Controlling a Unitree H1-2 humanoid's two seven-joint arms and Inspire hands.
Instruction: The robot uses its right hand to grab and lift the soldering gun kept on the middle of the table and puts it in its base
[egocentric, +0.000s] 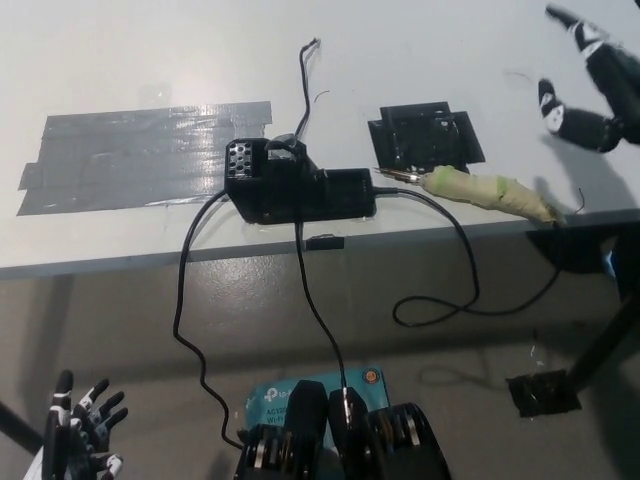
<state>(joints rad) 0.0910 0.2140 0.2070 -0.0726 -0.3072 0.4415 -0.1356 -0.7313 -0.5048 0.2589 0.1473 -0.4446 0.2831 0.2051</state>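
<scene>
Soldering gun (487, 191) lying at desk (150, 60) edge beside base (295, 187), right hand (590, 85) open above desk at right, left hand (80, 432) open, low at left

The setting is an electronics lab or workshop. A plain white bench (120, 60) carries a black soldering station base (295, 188) with cables (185, 300) trailing over the edge to a polished grey concrete floor (100, 330). Wide grey tape strips (140, 155) and a black taped patch (425, 138) mark the bench surface. A tape-wrapped soldering gun (480, 190) lies near the bench edge.
</scene>
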